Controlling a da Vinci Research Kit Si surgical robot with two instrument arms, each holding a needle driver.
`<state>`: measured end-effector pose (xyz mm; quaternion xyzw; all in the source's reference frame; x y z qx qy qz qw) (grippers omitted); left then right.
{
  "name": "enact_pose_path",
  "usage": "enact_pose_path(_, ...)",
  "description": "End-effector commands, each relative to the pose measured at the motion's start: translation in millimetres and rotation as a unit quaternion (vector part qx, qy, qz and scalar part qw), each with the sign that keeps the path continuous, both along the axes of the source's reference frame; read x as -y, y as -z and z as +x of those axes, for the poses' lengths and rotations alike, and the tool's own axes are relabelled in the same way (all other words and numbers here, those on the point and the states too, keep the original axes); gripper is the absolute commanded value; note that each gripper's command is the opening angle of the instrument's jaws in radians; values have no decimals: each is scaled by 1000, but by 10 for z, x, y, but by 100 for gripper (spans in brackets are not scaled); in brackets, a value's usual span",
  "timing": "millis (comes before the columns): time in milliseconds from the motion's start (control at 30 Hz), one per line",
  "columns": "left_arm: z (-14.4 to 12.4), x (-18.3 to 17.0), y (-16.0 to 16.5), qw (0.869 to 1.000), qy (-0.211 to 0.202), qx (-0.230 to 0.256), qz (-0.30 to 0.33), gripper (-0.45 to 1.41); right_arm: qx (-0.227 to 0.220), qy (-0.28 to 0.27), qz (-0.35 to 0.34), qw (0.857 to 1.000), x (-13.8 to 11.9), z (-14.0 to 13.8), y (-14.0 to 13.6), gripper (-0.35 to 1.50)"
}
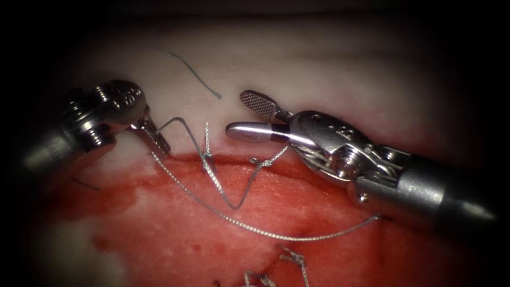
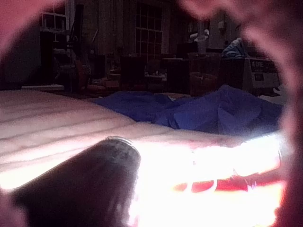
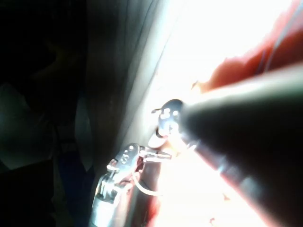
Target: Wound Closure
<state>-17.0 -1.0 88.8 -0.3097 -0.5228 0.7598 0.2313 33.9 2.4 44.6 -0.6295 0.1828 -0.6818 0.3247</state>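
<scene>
While left gripper [image 1: 159, 139] sits at left end of cut [image 1: 234, 159], its jaws are clenched on thread [image 1: 255, 227] just above red fluid [image 1: 175, 218]. Thread runs in long arc across tissue [image 1: 297, 69] toward right shaft. Knotted strands stand at cut's middle. Right gripper [image 1: 247, 114] gapes wide, grasping nothing, just above cut. Needle: cannot tell where. Loose thread end [image 1: 194, 74] lies on pale tissue above.

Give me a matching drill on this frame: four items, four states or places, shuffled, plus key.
1 left tool
2 right tool
3 cut end of thread
4 red fluid

A jaws open, holding nothing
B lying on pale tissue
C jaws shut on thread
D spread over tissue beneath the long thread

Pairs: 1-C, 2-A, 3-B, 4-D
</scene>
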Motion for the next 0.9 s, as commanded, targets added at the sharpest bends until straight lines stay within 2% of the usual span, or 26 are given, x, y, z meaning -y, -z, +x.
enact_pose_path(33,-1,-15,11,1000,6,2,3,-45,-4,-2,-1,1000,-15,1,11,93)
enact_pose_path(133,3,-19,19,1000,11,7,27,-45,-6,-2,8,1000,-18,-3,13,95)
enact_pose_path(167,4,-26,32,998,30,31,56,-45,-7,-1,9,1000,-20,-5,15,98)
enact_pose_path(200,4,-26,32,998,30,31,56,-45,-7,-1,9,1000,-20,-5,15,98)
enact_pose_path(233,3,-35,52,994,48,53,85,-45,-7,-1,10,1000,-20,-7,15,96)
enact_pose_path(267,0,-37,60,993,63,49,83,-45,-7,-1,10,1000,-20,-6,15,91)
enact_pose_path(300,-2,-39,62,993,75,45,80,-45,-7,0,9,1000,-19,-6,15,76)
enact_pose_path(333,-6,-42,62,992,93,41,69,-45,-8,-2,20,1000,-17,-5,14,27)
enact_pose_path(367,-8,-44,59,993,97,48,52,-45,-15,3,48,999,-15,-5,13,-3)
enact_pose_path(400,-12,-44,47,993,83,75,-20,-45,-38,29,90,995,-10,-4,12,-35)
enact_pose_path(467,-13,-39,31,992,39,68,-104,-45,-77,89,129,985,-6,-2,10,-35)
enact_pose_path(500,-14,-35,16,987,9,41,-154,-45,-111,155,141,971,-2,1,8,-35)
enact_pose_path(533,-15,-35,7,986,1,25,-163,-45,-125,186,153,962,1,3,6,-35)
enact_pose_path(567,-13,-36,-2,987,14,38,-155,-45,-136,218,167,952,10,7,3,-35)
enact_pose_path(633,-11,-39,-7,988,27,60,-138,-45,-138,240,176,945,22,14,-1,-35)
enact_pose_path(733,-9,-42,-5,989,36,69,-128,-45,-161,274,180,931,35,19,-4,-35)
enact_pose_path(767,-9,-45,-4,989,35,70,-126,-45,-180,294,186,920,44,22,-5,-35)
enact_pose_path(900,-8,-46,-3,990,45,58,-117,-45,-186,314,182,913,57,33,-1,-35)
